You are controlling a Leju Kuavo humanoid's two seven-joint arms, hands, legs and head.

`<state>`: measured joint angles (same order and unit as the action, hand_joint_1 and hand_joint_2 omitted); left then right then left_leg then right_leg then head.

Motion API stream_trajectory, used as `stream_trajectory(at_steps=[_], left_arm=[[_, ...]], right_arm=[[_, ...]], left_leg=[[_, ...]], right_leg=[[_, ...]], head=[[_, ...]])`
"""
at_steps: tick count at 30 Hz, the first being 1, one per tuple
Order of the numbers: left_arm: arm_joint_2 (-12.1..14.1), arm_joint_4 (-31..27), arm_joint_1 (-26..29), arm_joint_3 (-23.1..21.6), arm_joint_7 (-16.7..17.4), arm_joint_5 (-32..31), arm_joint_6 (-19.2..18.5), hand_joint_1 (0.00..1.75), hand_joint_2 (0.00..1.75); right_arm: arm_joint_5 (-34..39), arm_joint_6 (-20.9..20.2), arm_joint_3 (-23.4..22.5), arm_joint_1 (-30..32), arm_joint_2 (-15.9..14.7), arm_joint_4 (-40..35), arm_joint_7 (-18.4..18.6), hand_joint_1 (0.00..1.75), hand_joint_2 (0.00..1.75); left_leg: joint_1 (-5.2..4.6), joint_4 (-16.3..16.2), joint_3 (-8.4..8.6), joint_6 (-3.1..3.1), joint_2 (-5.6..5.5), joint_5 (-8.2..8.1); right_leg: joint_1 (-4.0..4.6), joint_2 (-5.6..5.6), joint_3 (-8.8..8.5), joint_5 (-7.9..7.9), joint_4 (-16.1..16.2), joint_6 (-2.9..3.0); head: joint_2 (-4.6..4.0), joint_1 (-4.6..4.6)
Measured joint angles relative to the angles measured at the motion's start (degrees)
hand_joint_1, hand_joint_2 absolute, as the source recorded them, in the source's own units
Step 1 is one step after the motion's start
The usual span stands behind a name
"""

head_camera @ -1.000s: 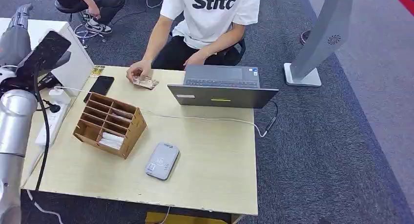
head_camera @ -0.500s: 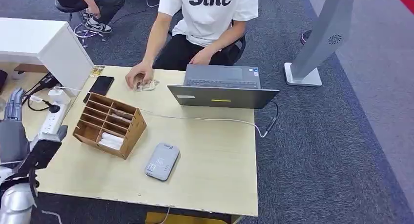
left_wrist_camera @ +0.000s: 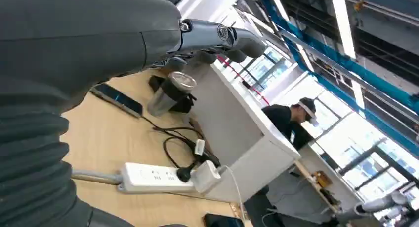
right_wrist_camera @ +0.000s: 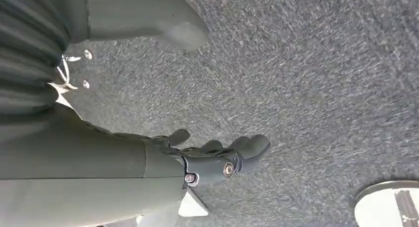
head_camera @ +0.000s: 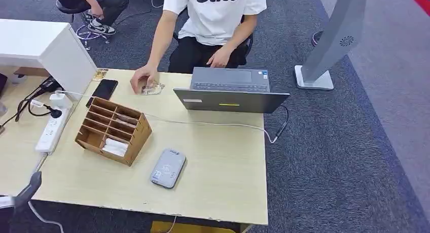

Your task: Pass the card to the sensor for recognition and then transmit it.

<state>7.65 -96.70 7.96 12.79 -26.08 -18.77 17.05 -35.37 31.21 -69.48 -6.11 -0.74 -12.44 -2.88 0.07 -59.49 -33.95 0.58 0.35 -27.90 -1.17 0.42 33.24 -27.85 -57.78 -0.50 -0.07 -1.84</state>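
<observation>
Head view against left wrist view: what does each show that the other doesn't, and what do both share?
Head view alone: the grey card reader, the wooden organizer, the laptop, and a person's hand resting on cards at the table's far edge.

Left wrist view alone: that the left hand has nothing in it, a metal cup, and a person in a headset behind the white cabinet.

Both: part of the left hand, the power strip with its plugs, the white cabinet, and the table.
</observation>
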Motion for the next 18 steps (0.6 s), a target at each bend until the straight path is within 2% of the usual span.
stream_trajectory(at_steps=[3, 6, 10, 16, 18], left_arm=[[-2.26, -1.81, 3.21, 4.36, -1.26, 1.96, -0.45, 0.0, 1.75], [-4.83, -2.82, 4.48, 9.6, -2.75, 4.38, -2.71, 0.0, 1.75], [-8.5, -2.71, 4.87, 17.51, -2.77, 5.81, -6.19, 0.0, 1.75], [-13.44, 3.19, 3.11, 37.35, -3.36, 2.03, -13.13, 0.0, 1.75], [-14.53, 4.75, 2.35, 41.75, -4.2, 0.93, -14.28, 0.0, 1.75]], right_arm=[[-1.09, 0.67, 0.02, 0.06, 0.0, 0.0, 1.46, 0.0, 1.75], [-2.32, 1.22, 0.04, 0.07, 0.0, 0.0, 2.38, 0.0, 1.75], [-3.8, 1.64, 0.39, 0.15, 0.07, 0.0, 4.06, 0.0, 1.75], [-3.78, 2.32, 0.39, 0.53, 0.68, 0.02, 5.31, 0.0, 1.75], [-3.78, 2.47, 0.39, 0.6, 0.79, 0.02, 5.37, 0.0, 1.75]], left_leg=[[0.01, 0.0, -0.01, 0.0, -0.02, 0.0], [0.01, 0.01, -0.03, 0.0, -0.05, 0.0], [0.01, 0.03, -0.03, 0.03, -0.03, -0.03], [0.03, 0.03, 0.05, 0.01, -0.02, -0.04], [0.02, 0.02, 0.05, 0.01, -0.06, -0.05]], right_leg=[[0.01, -0.06, 0.0, -0.03, 0.0, -0.01], [0.01, -0.09, -0.02, -0.04, 0.0, -0.02], [0.01, -0.07, -0.08, -0.04, 0.0, -0.02], [0.03, -0.06, -0.07, -0.11, 0.0, -0.03], [0.02, -0.1, -0.07, -0.13, 0.0, -0.05]], head=[[0.0, 0.0], [0.0, -0.02], [0.0, 0.0], [0.0, 0.0], [0.0, 0.0]])
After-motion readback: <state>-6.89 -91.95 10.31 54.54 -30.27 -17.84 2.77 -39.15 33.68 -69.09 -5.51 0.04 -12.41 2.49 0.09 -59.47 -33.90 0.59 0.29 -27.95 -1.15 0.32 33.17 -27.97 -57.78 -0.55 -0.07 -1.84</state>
